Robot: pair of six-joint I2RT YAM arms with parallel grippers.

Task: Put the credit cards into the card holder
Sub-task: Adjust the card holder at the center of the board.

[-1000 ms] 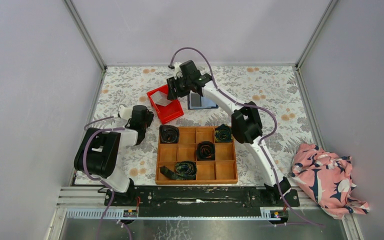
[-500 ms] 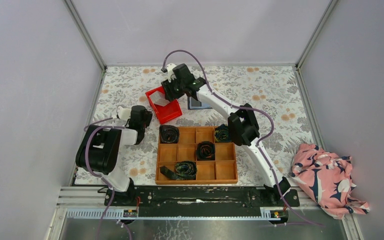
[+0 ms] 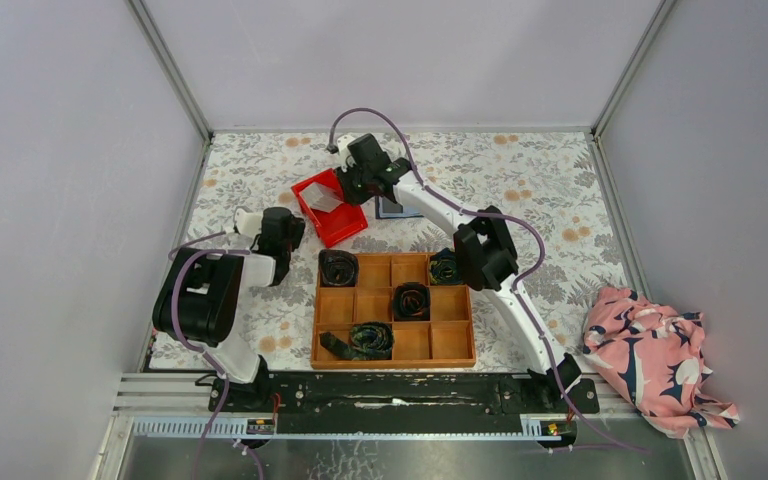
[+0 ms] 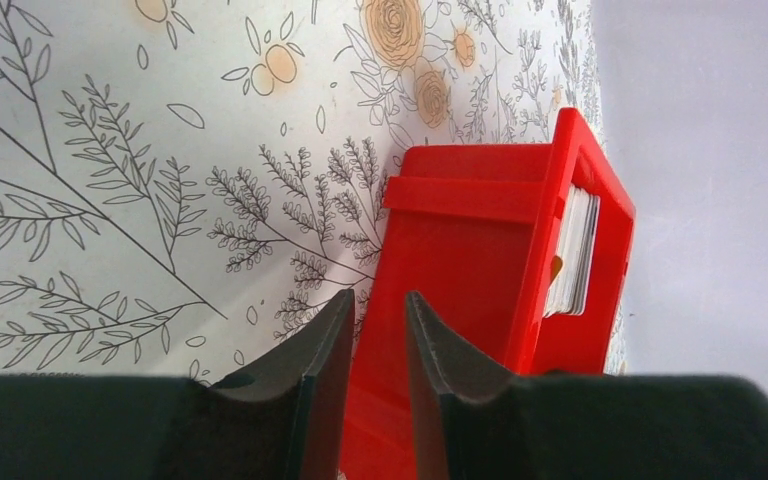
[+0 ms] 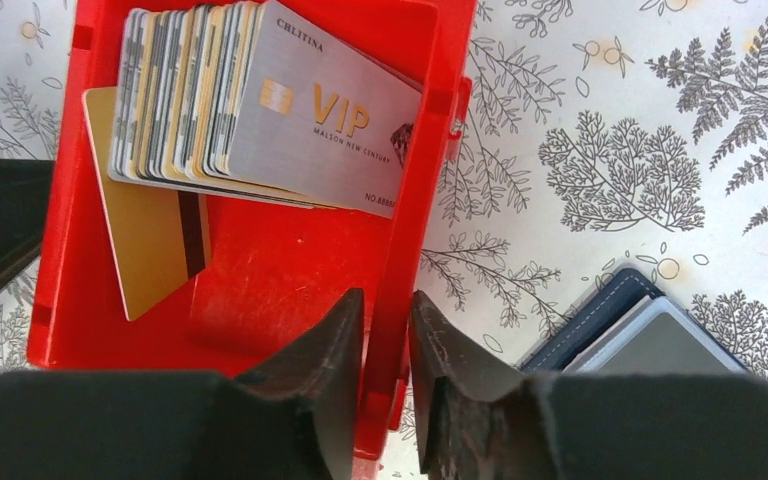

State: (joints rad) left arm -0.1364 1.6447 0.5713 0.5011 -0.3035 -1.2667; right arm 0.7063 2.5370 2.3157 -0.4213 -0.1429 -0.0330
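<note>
Right gripper [image 5: 385,330] clamps a red bin [image 5: 260,290] wall, credit cards [image 5: 290,120] stacked inside, card holder [image 5: 585,320] just beside: uneven pull could tip it, spilling cards.

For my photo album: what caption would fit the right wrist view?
Right gripper clamps the wall of the red bin; credit cards stacked inside, card holder lying outside.
</note>
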